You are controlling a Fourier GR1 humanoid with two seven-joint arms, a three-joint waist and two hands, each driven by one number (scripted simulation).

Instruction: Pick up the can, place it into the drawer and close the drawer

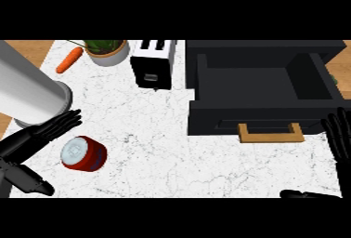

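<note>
Left hand: I see my left hand [34, 139] low at the view's left, black and matte, fingers straight and spread apart, tips just beside the can, holding nothing.
Right hand: my right hand [338, 137] shows at the right edge, fingers straight and relaxed, thumb low near the bottom edge, closed on nothing.
Can: one red can [83, 153], a short cylinder with a pale silvery top, lies on its side on the counter between my left fingers and thumb, touching neither that I can make out, well apart from the drawer.
Counter: one white marble-look counter [158, 158], smooth, with fine grey veins.
Drawer: one black boxy drawer [264, 90], pulled open, its inside dark and flat, with one squared wooden handle [270, 133] on its front.
Grey cylinder: one big smooth grey cylinder [27, 88] at the left, above my left hand.
Toaster: one black and white toaster [152, 62], blocky, two slots on top.
Plant: one pale round pot [109, 53] with green leaves.
Carrot: one orange tapered carrot [68, 60], beside the pot.
</note>
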